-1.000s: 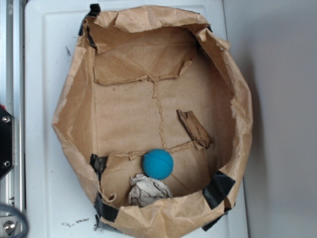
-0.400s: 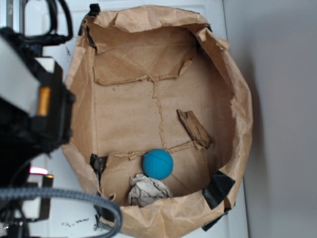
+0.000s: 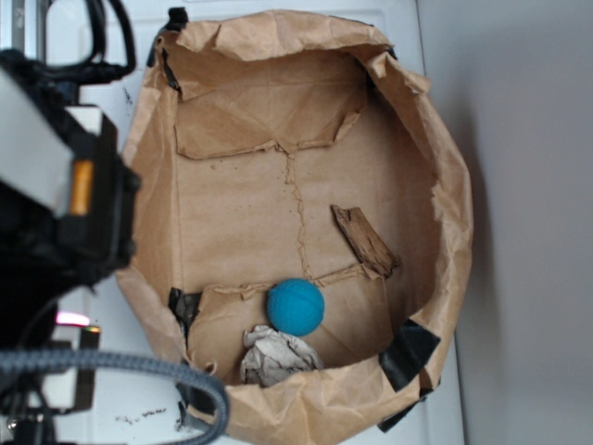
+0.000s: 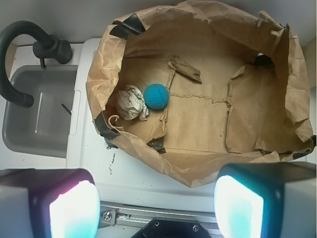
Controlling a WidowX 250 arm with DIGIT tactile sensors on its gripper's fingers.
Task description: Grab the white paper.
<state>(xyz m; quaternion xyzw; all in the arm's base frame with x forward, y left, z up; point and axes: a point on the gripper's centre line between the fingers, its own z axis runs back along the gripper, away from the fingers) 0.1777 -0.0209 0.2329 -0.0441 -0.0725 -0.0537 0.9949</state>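
Note:
The white paper [image 3: 276,357], a crumpled greyish wad, lies inside the brown paper bag [image 3: 451,213] against its near wall, touching the blue ball [image 3: 296,307]. In the wrist view the white paper [image 4: 130,102] sits at the bag's left end, left of the blue ball [image 4: 156,95]. My gripper [image 4: 156,203] is open, its two glowing fingers wide apart at the bottom of the frame. It hovers outside the bag [image 4: 198,171], over the white tabletop's edge, far from the paper. The robot arm [image 3: 56,204] fills the left of the exterior view.
A piece of brown wood [image 3: 364,241] lies on the bag's floor to the right, clear of the ball. Black tape patches hold the bag's corners. A grey sink [image 4: 39,114] with a black faucet [image 4: 20,44] lies beside the table. A metal rail [image 4: 163,216] runs beneath the gripper.
The arm has swung into the exterior view from the left since a second ago; over the last half second it has barely moved. Paper, ball and wood stay put.

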